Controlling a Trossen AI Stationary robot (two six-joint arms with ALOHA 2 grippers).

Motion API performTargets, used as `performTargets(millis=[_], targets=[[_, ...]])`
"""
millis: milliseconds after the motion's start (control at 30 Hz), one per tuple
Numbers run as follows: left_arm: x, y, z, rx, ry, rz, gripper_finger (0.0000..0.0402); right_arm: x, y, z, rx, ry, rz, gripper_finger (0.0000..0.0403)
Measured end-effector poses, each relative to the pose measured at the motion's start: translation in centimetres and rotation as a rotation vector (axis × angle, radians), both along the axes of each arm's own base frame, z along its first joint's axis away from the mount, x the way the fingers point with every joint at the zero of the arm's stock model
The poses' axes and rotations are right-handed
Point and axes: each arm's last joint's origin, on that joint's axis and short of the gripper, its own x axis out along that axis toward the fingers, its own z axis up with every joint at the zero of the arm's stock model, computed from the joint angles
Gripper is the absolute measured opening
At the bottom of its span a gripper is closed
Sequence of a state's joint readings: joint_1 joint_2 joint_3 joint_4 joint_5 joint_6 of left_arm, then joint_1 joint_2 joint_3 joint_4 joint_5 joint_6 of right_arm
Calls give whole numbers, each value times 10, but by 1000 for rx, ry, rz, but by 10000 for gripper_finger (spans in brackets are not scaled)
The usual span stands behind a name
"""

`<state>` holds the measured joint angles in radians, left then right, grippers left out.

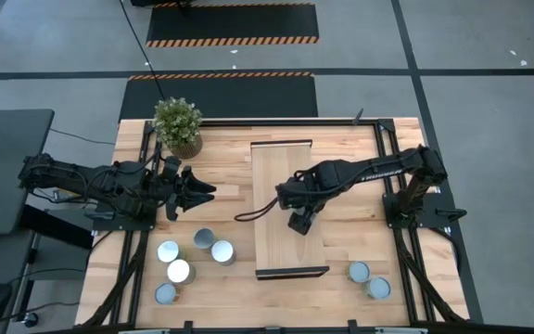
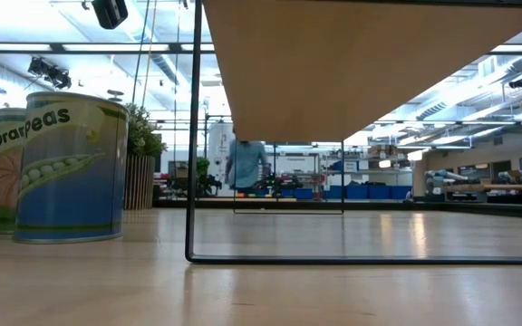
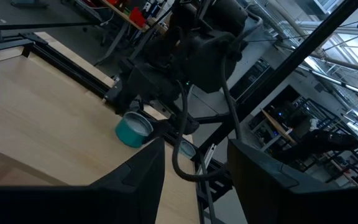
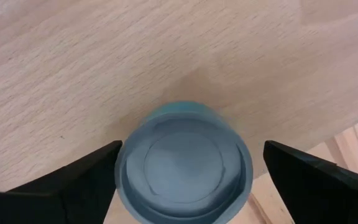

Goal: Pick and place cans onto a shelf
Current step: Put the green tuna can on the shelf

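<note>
The shelf [image 1: 281, 176] is a raised light-wood plank in the table's middle. One can [image 4: 184, 163] with a pale round top stands upright on it near its right edge; the left wrist view also shows this can [image 3: 133, 129]. My right gripper [image 4: 191, 155] points down over it, open, one finger on each side. Several cans [image 1: 203, 239] stand on the table near the front left, and two more cans [image 1: 367, 279] at the front right. My left gripper [image 1: 200, 190] hovers level left of the shelf, open and empty. My right gripper stands around the can on the shelf from above. One finger [image 4: 98, 171] lies right against the can's side in the picture, and I cannot tell whether it touches. The other finger [image 4: 291, 168] stands clear of it.
A potted plant [image 1: 177, 125] stands at the table's far left. A dark cable [image 1: 256, 213] hangs from the right arm over the shelf. The low view shows two cans [image 2: 71, 167] at the left, the shelf's black frame leg [image 2: 190, 136], and a person [image 2: 246, 163] far off.
</note>
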<state>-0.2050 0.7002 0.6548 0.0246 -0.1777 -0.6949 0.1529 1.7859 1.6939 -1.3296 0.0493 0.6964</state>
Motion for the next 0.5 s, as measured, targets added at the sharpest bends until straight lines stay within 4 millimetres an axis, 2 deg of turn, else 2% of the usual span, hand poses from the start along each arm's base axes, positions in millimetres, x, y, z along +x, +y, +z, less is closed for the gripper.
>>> performTargets(millis=[500], targets=[[0, 0, 0, 0, 0, 0, 181, 3, -6, 1, -13, -30, 26, 395]])
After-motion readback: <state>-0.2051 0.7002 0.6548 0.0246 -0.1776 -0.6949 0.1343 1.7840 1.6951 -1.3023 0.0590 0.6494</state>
